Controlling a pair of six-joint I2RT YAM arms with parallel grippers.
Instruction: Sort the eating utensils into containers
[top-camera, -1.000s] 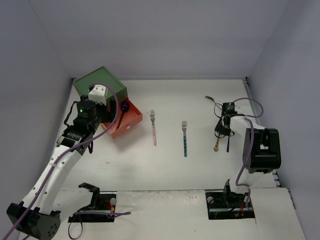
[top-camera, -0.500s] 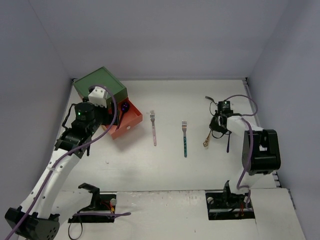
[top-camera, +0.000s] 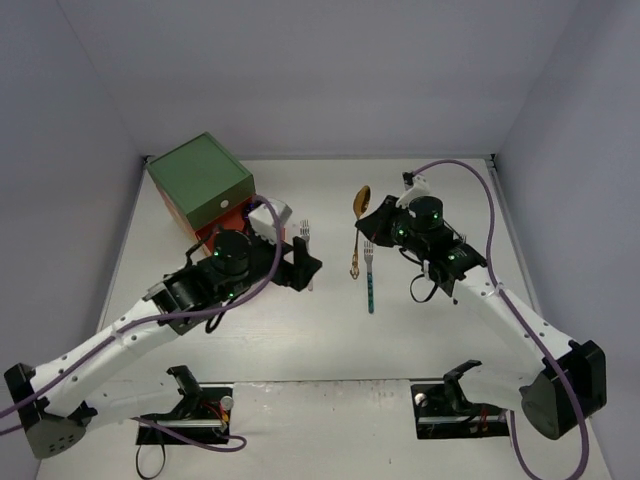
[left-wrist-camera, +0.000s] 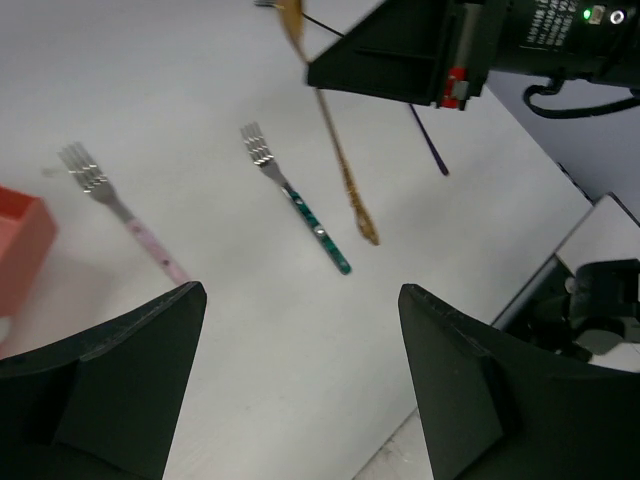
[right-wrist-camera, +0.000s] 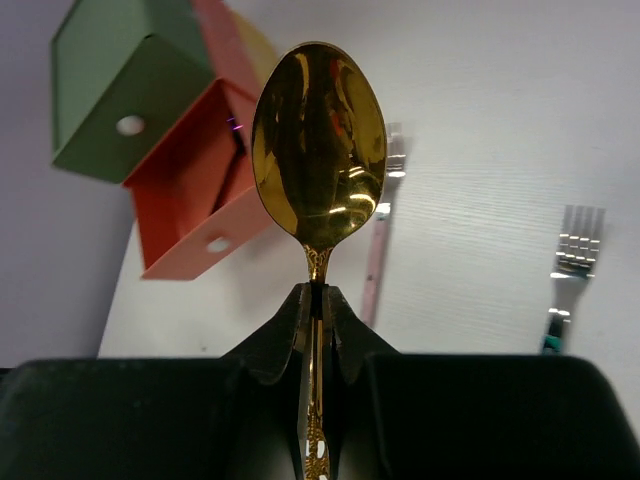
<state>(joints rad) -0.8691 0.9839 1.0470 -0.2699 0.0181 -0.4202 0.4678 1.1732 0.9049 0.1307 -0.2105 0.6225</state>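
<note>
Top external view, starting at the left: the green-topped chest (top-camera: 200, 178) sits at the far left corner of the counter (top-camera: 300, 340). Its orange-red drawer (top-camera: 230, 218) stands pulled out toward the middle, partly behind my left arm. From my right wrist that drawer shows as an open box with something dark and slender inside, too small to name.

Just beside the drawer, my left claw (top-camera: 307, 262) hangs over the counter with its jaws spread wide and nothing between them. My left wrist camera shows both fingers (left-wrist-camera: 110, 390) apart with bare counter in the gap. The pink fork (top-camera: 305, 232) lies flat under that claw, tines toward the far edge, its handle running under my left finger.

Next comes the gold spoon (top-camera: 357, 238), clamped in my right claw (top-camera: 366, 228). The jaws are closed tight on the handle just below the bowl, which sticks out past the fingertips toward the far edge. The spoon looks lifted off the counter.

The teal fork (top-camera: 370, 282) lies flat just beside the spoon, near the counter's middle. Its tines point to the far edge, and it lies parallel to the pink fork and apart from it.

Farther right, my left wrist camera catches a thin dark purple handle (left-wrist-camera: 428, 140) lying on the counter beyond the right claw.
</note>
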